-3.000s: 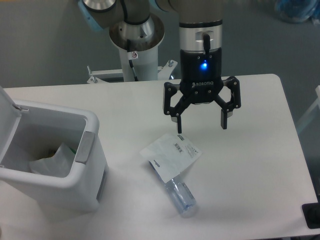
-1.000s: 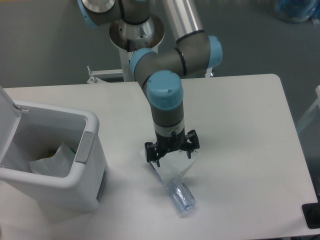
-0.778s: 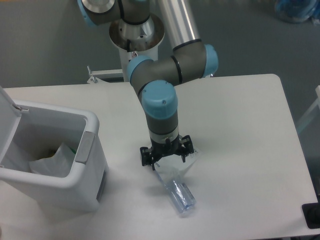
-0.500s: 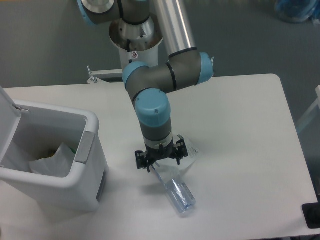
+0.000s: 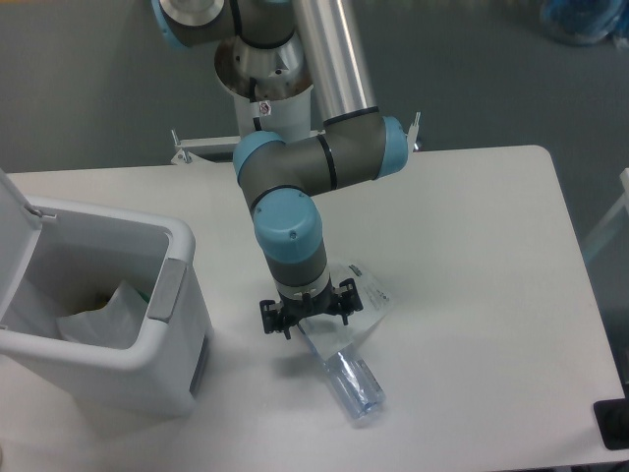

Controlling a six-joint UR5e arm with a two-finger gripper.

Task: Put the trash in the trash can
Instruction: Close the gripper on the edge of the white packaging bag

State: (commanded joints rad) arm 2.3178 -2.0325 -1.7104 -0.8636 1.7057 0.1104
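The flat white packet (image 5: pixel 366 300) with a barcode label lies mid-table, partly under my gripper (image 5: pixel 306 317). My gripper points straight down at the packet's left part, its jaws spread wide and open; the fingertips are in plain view. The clear bluish bottle (image 5: pixel 355 386) lies on its side just below and to the right of the gripper, its upper end tucked under the packet's corner. The white trash can (image 5: pixel 179 346) stands at the left with its lid (image 5: pixel 14 208) swung up, apart from the gripper.
Crumpled white material (image 5: pixel 98 320) lies inside the trash can. The arm's pedestal (image 5: pixel 267 108) stands behind the table's far edge. A black object (image 5: pixel 612 424) sits at the table's front right corner.
The gripper came down from above the table to hover over the packet, then slid left and slightly toward the front. Packet and bottle have stayed where they were.
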